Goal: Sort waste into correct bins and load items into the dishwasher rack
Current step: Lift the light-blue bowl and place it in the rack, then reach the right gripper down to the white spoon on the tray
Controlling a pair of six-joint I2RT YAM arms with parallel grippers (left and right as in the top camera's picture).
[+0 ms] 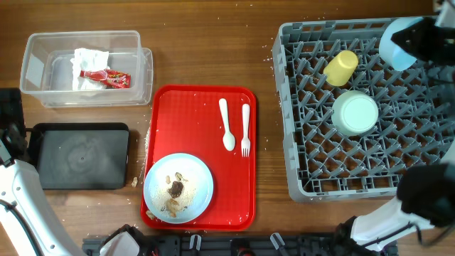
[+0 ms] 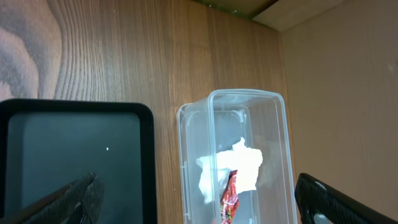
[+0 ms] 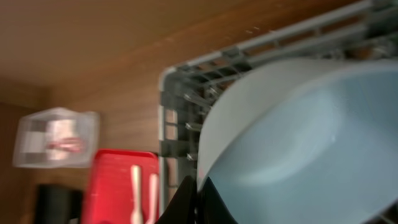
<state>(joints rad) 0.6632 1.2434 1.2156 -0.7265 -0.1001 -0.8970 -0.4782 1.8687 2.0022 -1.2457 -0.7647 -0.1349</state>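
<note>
White arm shells; black pincer fingers

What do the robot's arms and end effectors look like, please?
The left arm and the right arm both have smooth white tubular links joined by bulky black housings. The left end effector carries two matte black, tapering fingers. The right end effector shows only as a dark, blurred black wedge. No markings or sleeves are discernible.
</note>
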